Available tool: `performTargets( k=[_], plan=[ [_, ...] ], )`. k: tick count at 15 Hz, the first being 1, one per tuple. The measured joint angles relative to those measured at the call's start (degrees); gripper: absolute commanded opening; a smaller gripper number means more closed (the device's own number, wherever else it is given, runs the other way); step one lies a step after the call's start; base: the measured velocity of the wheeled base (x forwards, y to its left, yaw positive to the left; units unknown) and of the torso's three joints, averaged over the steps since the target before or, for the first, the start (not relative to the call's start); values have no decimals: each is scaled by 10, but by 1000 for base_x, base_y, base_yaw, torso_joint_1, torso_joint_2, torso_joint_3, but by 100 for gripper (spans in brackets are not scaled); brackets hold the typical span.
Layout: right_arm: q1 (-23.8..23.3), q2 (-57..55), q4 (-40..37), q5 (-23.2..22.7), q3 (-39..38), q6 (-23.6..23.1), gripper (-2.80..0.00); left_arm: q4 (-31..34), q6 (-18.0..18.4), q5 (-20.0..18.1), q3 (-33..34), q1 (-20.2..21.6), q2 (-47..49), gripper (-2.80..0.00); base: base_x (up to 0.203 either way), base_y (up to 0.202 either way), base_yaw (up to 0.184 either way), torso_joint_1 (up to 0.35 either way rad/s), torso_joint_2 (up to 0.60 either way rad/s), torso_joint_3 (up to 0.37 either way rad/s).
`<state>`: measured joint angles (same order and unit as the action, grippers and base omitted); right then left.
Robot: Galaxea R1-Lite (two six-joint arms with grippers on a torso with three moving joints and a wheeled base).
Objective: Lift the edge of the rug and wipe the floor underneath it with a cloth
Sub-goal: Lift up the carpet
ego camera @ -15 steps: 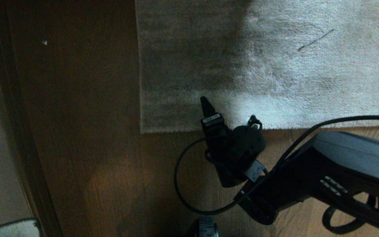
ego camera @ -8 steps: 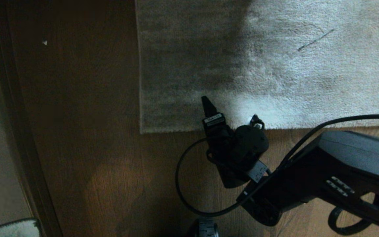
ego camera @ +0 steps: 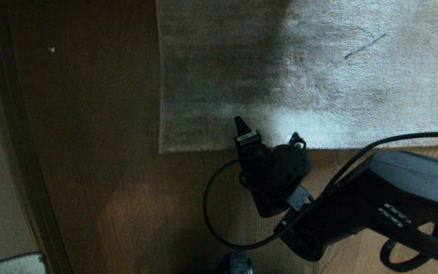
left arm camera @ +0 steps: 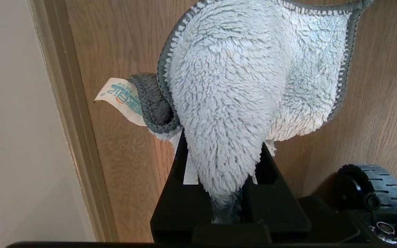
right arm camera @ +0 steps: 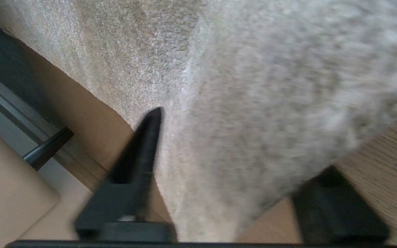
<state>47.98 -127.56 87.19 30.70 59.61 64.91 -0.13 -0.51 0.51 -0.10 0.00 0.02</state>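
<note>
Brown wood-grain floor (ego camera: 101, 160) runs beside a pale wall and skirting on the robot's left, with the grey-beige rug lying ahead. At the rug edge (ego camera: 203, 147), near its square corner, the right pincer (ego camera: 266, 131) sits with its jaws partly apart, one finger on top of the pile and the rug's border between them in the right wrist view. Beside the base wheel, the left pincer (left arm camera: 231, 193) is clamped on the fluffy pale cloth (left arm camera: 250, 79).
</note>
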Motion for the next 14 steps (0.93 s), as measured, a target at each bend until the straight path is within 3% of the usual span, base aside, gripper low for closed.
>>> performTargets(
  k=[7, 14],
  plan=[
    [-1, 3, 1, -1, -8, 10, -280, 0, 0, 0, 0, 0, 0, -280, 0, 0, 0, 0, 0, 0],
    [-16, 57, 0, -1, -65, 12, -280, 0, 0, 0, 0, 0, 0, -280, 0, 0, 0, 0, 0, 0]
  ],
)
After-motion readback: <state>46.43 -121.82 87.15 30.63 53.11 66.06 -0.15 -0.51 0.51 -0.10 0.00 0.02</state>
